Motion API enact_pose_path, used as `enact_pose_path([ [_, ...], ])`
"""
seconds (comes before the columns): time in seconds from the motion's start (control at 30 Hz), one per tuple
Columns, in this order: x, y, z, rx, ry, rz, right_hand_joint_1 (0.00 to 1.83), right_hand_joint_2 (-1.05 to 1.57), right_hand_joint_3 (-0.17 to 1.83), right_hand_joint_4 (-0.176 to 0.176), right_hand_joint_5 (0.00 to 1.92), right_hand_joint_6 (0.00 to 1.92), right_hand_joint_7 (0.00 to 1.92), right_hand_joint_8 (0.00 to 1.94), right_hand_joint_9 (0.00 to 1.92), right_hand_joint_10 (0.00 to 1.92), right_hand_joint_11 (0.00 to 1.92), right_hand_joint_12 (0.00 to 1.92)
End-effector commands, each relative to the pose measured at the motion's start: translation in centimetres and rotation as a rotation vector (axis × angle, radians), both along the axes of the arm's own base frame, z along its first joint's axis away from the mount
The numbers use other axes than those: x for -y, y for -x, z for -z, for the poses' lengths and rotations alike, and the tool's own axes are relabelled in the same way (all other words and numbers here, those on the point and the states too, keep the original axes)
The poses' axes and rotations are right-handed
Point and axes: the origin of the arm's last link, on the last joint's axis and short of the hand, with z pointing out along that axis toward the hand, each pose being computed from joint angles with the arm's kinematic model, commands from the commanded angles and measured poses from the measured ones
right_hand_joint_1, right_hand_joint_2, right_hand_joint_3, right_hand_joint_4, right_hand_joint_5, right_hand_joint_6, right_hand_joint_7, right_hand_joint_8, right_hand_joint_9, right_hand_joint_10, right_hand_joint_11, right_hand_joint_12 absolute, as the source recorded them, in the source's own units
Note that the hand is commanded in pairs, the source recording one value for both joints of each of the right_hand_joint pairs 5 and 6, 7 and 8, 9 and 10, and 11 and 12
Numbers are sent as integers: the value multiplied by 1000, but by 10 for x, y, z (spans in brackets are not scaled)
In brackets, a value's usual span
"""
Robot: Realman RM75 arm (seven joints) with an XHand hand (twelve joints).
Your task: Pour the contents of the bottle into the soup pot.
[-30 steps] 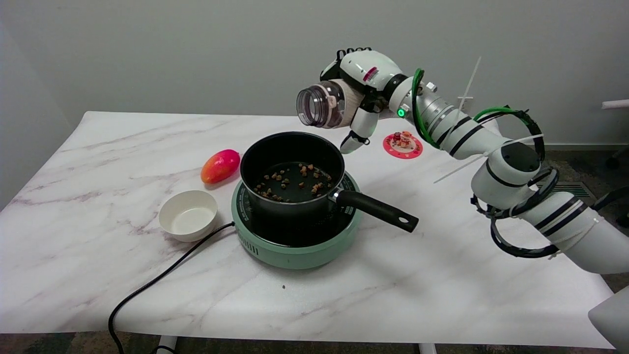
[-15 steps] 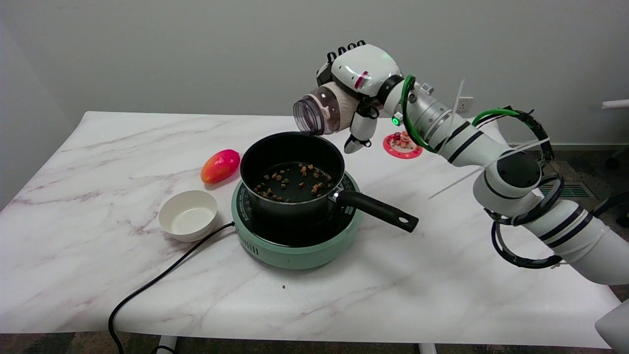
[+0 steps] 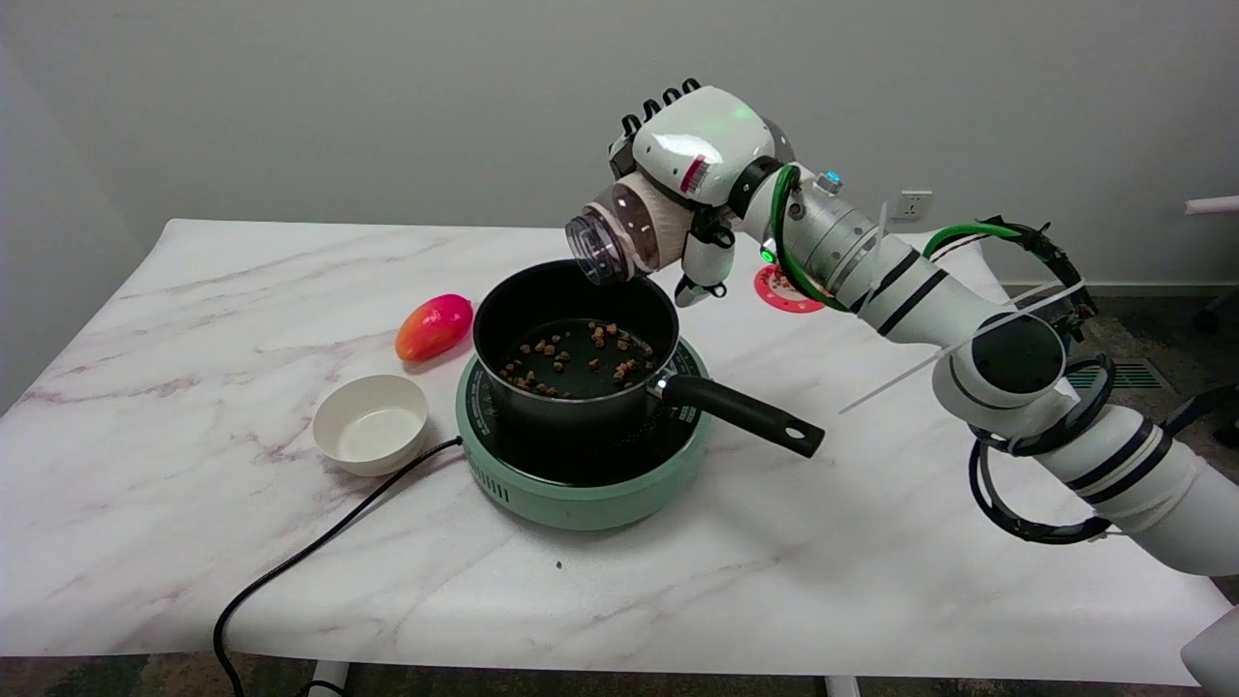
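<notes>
My right hand (image 3: 692, 160) grips a clear bottle (image 3: 619, 230) with a pale label, held in the air above the far right rim of the soup pot. The bottle is tipped, its open mouth facing left and down toward the pot. The black soup pot (image 3: 573, 341) stands on a mint green hob (image 3: 581, 484), its black handle (image 3: 743, 414) pointing right and toward me. Several small brown pieces (image 3: 581, 358) lie scattered on the pot's bottom. The bottle looks see-through at the neck; I cannot tell if anything is left inside.
A pink and orange mango (image 3: 434, 327) lies left of the pot. A white bowl (image 3: 371, 423) stands in front of it. The hob's black cable (image 3: 310, 557) runs off the table's near edge. A red round coaster (image 3: 789, 290) with small items sits behind my forearm.
My hand has carried the bottle left and slightly down, tipping its mouth further toward the pot. The forearm now covers part of the red coaster.
</notes>
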Motion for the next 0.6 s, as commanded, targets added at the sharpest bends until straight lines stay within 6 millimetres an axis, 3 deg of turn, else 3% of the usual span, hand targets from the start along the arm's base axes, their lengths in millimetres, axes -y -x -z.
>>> enact_pose_path([
  [0.03, -7, -5, 11, -127, -22, -60, 1355, 1245, 472, 0, 1920, 1920, 1911, 1911, 1360, 1360, 1205, 1205],
  [0.6, 2, -16, 0, -198, -27, -75, 1364, 1206, 492, 0, 1920, 1920, 1904, 1904, 1346, 1346, 1198, 1198],
])
